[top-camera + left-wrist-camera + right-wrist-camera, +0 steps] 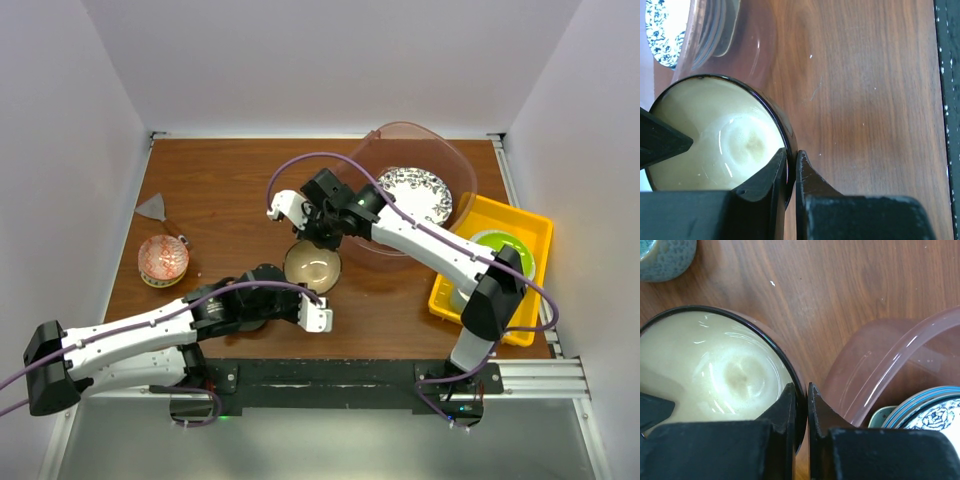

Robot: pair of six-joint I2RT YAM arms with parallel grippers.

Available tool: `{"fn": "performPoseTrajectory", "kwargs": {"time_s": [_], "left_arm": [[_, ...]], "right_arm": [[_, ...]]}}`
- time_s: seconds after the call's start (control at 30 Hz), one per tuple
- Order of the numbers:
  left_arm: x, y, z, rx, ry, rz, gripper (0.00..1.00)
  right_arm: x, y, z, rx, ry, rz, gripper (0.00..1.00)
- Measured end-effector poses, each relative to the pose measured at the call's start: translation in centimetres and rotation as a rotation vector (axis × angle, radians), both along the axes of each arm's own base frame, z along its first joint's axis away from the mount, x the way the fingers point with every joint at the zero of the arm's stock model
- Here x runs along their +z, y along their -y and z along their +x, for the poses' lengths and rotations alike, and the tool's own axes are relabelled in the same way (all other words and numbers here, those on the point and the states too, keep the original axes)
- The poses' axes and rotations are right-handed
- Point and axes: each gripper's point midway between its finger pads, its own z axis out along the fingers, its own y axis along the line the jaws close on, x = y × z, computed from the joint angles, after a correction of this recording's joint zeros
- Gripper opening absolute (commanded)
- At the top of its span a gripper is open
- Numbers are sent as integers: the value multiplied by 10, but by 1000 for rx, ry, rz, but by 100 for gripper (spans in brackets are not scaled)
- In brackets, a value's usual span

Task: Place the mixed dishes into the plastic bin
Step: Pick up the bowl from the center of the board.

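Observation:
A bowl [312,265] with a cream inside and a dark rim sits just left of the plastic bin [455,165]. My left gripper [791,152] is shut on the bowl's [715,140] near rim, one finger inside and one outside. From the far side, my right gripper [800,386] is shut on the rim of the same bowl [715,370], next to the bin's pinkish wall [900,355]. Blue-patterned plates [415,193] lie in the bin. A red patterned bowl [163,258] stands at the left. A grey-teal mug [665,257] shows in the right wrist view.
A yellow tray [520,225] holding a lime-green plate [505,250] stands to the right of the bin. A small grey scraper [153,208] lies at the far left. White walls close in the table on three sides.

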Motion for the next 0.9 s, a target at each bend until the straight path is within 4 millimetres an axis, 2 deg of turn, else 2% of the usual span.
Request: {"fn": "performPoseTrajectory", "kwargs": {"time_s": [0.03, 0.1, 0.13, 0.2, 0.27, 0.3, 0.33, 0.47, 0.6, 0.7, 0.9], "left_arm": [[1, 0, 0, 4, -2, -4, 39], [4, 2, 2, 14, 2, -21, 53], [9, 3, 3, 24, 9, -43, 64], [24, 4, 6, 52, 19, -103, 76], [41, 3, 8, 78, 30, -173, 92], [48, 2, 8, 89, 36, -200, 94], [58, 1, 10, 110, 42, -240, 100], [93, -7, 17, 200, 54, -366, 100], [124, -16, 23, 284, 49, -461, 100], [135, -21, 26, 328, 39, -500, 100], [137, -36, 35, 407, 34, -523, 100]], "right_arm": [[1, 0, 0, 1, 1, 3, 0], [4, 0, -1, 8, 3, 9, 0], [5, 2, -2, 18, 5, 4, 0], [5, 5, -4, 27, -12, 7, 0], [7, 8, -5, 36, -32, 20, 0], [9, 10, -5, 36, -43, 30, 0], [10, 13, -4, 35, -57, 44, 0], [18, 31, 5, -1, -108, 101, 0], [33, 57, 22, -68, -130, 181, 0], [44, 76, 34, -119, -141, 243, 0], [77, 120, 57, -251, -91, 359, 0]]}}
